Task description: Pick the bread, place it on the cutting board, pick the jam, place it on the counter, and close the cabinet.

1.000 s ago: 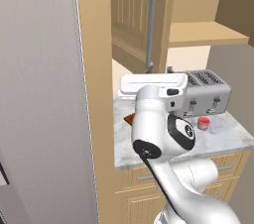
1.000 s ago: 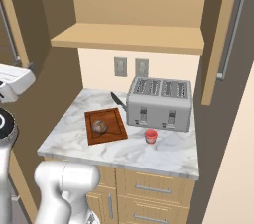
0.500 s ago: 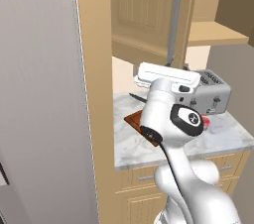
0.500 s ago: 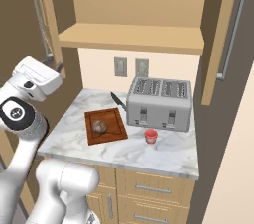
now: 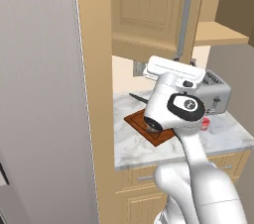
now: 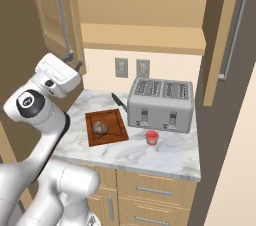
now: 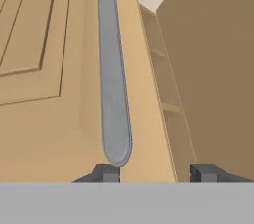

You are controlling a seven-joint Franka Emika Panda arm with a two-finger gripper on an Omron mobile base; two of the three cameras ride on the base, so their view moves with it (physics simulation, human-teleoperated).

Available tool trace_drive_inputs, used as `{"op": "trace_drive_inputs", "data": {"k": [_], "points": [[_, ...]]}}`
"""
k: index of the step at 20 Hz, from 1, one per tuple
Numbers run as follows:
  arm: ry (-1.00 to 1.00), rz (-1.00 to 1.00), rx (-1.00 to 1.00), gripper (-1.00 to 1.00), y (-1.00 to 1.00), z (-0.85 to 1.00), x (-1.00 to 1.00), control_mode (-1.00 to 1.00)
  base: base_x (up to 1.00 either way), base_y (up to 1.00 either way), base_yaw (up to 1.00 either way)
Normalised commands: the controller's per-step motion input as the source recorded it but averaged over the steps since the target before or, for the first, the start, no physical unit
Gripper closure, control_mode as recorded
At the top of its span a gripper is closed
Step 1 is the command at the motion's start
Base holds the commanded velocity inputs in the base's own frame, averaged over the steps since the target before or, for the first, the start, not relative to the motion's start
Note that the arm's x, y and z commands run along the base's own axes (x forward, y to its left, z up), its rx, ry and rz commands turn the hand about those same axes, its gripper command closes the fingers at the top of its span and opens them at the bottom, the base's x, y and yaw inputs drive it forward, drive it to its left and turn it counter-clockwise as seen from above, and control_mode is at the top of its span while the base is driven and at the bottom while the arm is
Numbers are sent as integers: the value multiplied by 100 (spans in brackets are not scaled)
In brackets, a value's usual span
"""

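Tan panelled wooden cabinet door (image 7: 44,69): we saw gripper (image 7: 155,172) open at grey bar handle (image 7: 115,94) lower end, grasp uncertain.

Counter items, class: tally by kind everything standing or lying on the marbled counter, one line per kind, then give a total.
Toaster: 1
Cutting board: 1
Bread (on the board): 1
Jam jar: 1
Knife: 1
Total: 5
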Motion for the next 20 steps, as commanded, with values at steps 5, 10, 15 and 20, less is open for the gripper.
{"op": "trace_drive_inputs", "data": {"k": [5,10,15,20], "points": [[-3,-8,0,-100,-4,0,50,-100,0,0,0],[-2,-4,0,-100,-1,0,52,-100,0,0,0],[0,-2,0,-100,-7,0,45,-100,0,0,0],[0,-1,0,-100,-8,0,43,-100,0,0,0]]}}
